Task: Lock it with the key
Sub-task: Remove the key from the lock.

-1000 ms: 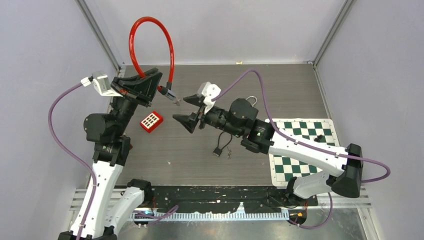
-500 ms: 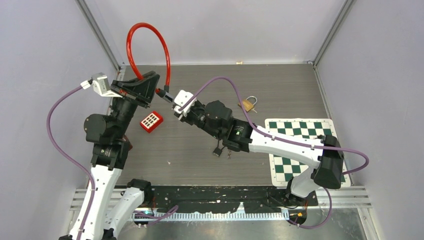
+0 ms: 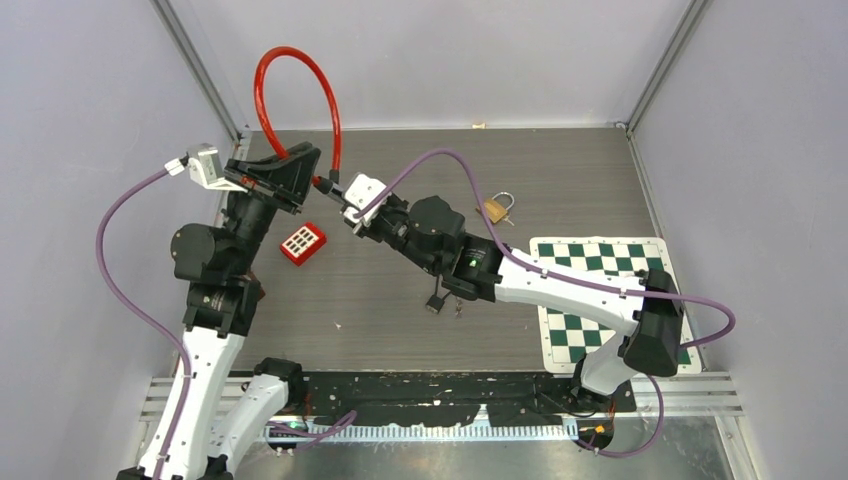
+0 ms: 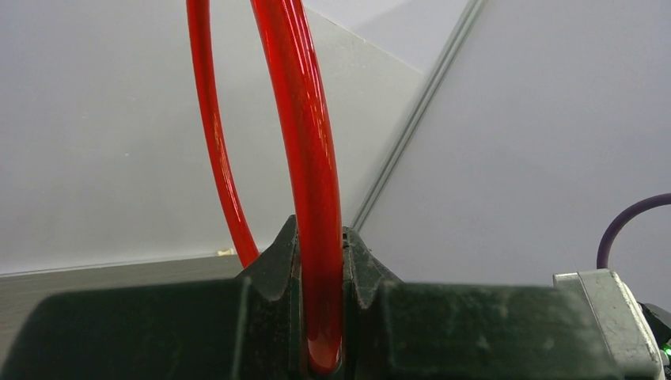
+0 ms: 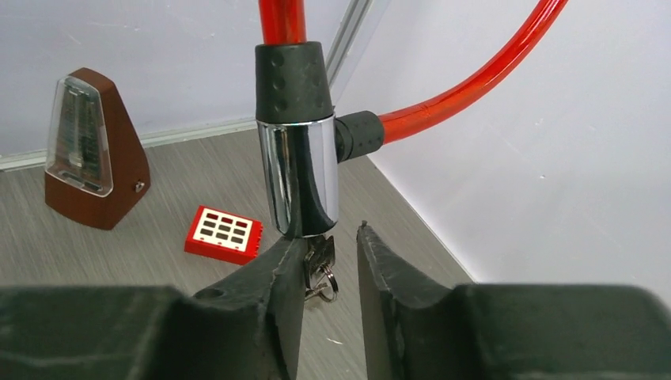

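A red cable lock [image 3: 298, 62] loops up above the table's back left. My left gripper [image 3: 296, 170] is shut on the cable [image 4: 312, 158], which runs up between its fingers. The lock's chrome cylinder [image 5: 299, 174] hangs in front of my right gripper [image 5: 331, 237], with the key [image 5: 319, 255] and its ring sticking out of the bottom end. The right jaws stand narrowly apart around the key. The key lies against the left finger [image 5: 277, 277], and a gap shows to the other one. From above, the right gripper [image 3: 345, 207] meets the lock's end beside the left gripper.
A red block with a white grid [image 3: 302, 242] lies below the left gripper. A brown metronome [image 5: 95, 150] stands near the left wall. A brass padlock [image 3: 495, 208], a small black padlock with keys [image 3: 437, 300] and a chessboard mat [image 3: 600, 300] lie to the right.
My right arm has swung left to the lock's cylinder, and its wide-open jaws have narrowed around the key. The left gripper has kept hold of the cable, barely moving.
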Controlling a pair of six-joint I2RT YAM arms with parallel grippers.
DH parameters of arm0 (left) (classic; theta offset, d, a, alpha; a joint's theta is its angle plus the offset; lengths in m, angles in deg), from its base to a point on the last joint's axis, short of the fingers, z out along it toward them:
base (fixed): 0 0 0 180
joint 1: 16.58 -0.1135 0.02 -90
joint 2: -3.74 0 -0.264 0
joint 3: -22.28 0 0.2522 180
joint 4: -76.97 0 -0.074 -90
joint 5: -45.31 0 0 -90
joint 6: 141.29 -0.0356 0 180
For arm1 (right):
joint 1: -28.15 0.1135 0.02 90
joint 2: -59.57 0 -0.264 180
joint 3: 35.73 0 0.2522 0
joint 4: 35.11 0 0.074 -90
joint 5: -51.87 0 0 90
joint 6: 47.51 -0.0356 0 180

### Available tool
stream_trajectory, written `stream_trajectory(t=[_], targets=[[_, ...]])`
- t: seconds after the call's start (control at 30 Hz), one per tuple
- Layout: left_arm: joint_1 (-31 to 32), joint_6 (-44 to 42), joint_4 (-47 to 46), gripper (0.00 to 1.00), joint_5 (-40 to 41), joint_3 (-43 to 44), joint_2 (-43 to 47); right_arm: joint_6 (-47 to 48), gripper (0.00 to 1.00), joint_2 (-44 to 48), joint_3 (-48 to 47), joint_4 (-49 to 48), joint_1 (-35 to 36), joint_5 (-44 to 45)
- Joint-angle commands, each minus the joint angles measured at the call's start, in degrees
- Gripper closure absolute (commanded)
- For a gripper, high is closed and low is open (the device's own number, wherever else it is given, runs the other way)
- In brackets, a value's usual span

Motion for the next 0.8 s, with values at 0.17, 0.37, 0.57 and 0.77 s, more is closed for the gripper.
stream_trajectory(t=[0.17, 0.37, 0.57, 0.77], targets=[[0.24, -2.41, -3.54, 1.00, 0.88, 2.10, 0.37, -1.94, 0.94, 0.26, -2.28, -1.67, -0.05, -1.09], [0.21, -5.21, -4.66, 1.00, -2.36, 3.29, 0.45, -11.42, 0.95, 3.75, 0.03, 2.88, -4.44, -18.30], [0.21, -7.17, -5.73, 1.00, -5.23, 4.87, -0.04, -22.96, 0.95, 5.17, 0.73, 6.73, -12.64, -47.71], [0.25, -6.62, -4.40, 1.00, -1.88, 6.54, -0.77, -23.72, 0.95, 4.69, 1.38, 9.22, -13.58, -55.56]])
